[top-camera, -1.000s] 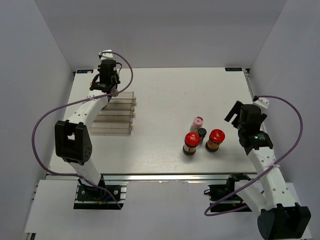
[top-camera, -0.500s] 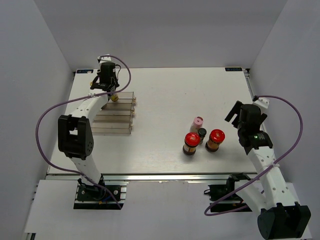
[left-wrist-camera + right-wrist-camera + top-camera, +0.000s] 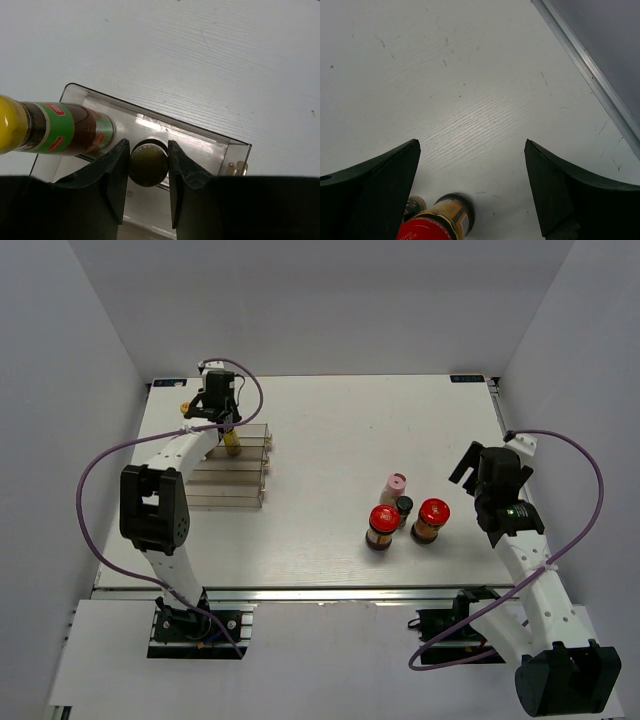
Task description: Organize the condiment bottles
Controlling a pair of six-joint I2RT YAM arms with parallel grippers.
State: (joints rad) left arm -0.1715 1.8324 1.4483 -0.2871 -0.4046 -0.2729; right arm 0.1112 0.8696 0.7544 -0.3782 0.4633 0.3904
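Top external: slim bottle [image 3: 231, 440] now visible at rack [image 3: 240, 483].

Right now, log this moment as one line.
left jaws: shut on slim yellowish bottle, at clear rack beside yellow-capped bottle | right jaws: open, empty | table: two red-lidded jars, pink-capped bottle, dark-capped bottle

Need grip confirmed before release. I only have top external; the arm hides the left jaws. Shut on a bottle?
Observer: Yes, left wrist shows the left gripper shut on the slim bottle, on its olive cap.
Operator: Neighbours?
Observer: The yellow-capped bottle, green label, stands close beside it in the clear rack.
Operator: Other arm?
Observer: The right gripper is open and empty, with a red-lidded jar at the bottom edge of its view.
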